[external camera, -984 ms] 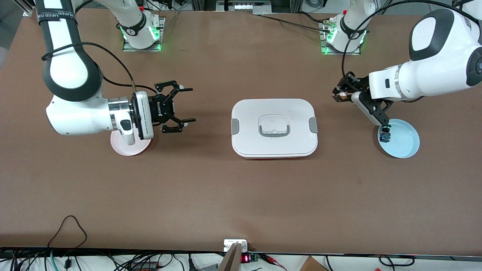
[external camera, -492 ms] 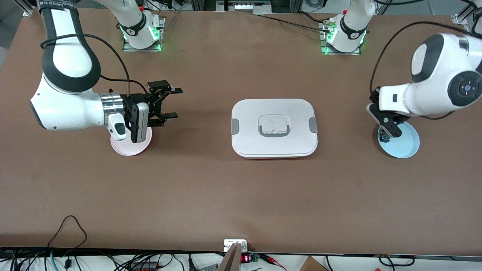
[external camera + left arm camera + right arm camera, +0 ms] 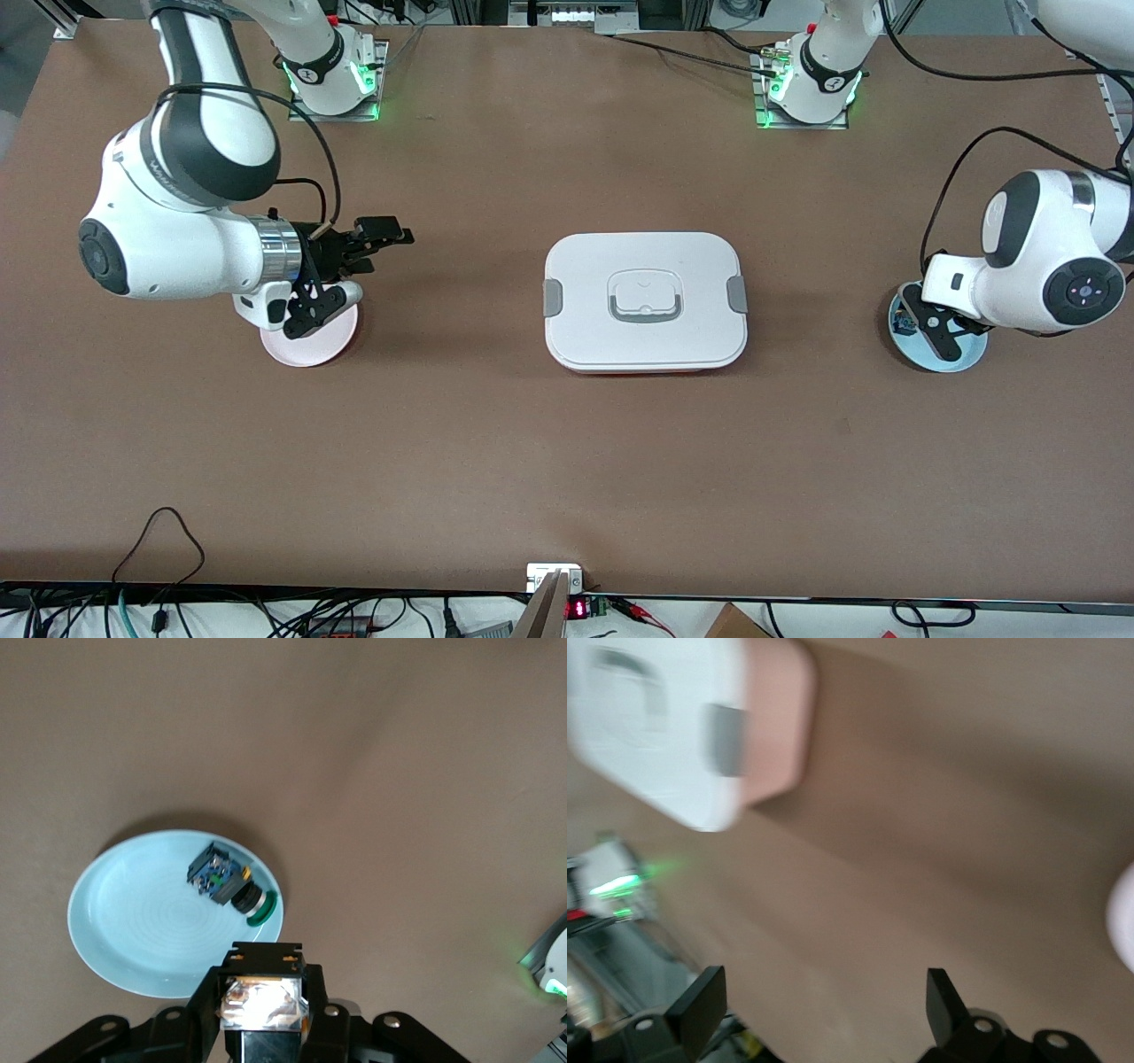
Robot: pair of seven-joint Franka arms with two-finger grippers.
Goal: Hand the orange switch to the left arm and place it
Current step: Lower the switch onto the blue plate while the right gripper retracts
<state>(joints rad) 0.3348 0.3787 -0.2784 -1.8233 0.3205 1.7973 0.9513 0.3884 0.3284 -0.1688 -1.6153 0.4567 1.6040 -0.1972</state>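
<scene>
We see the left gripper (image 3: 263, 979) over the blue plate (image 3: 115, 921), clamped on the orange switch (image 3: 263, 1008). The right gripper (image 3: 376, 248) is spread wide, over the table by the pink plate (image 3: 306, 350). We judge the switch light, rigid and slick, so the handover grip should take its flat body sides and keep clear of the box (image 3: 645, 301).

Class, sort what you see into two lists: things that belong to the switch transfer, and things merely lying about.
Job: orange switch in left gripper, over light blue plate; open right gripper near pink plate; large white lidded box to avoid.
Lying about: both plates; blue-and-black component on the blue one.
</scene>
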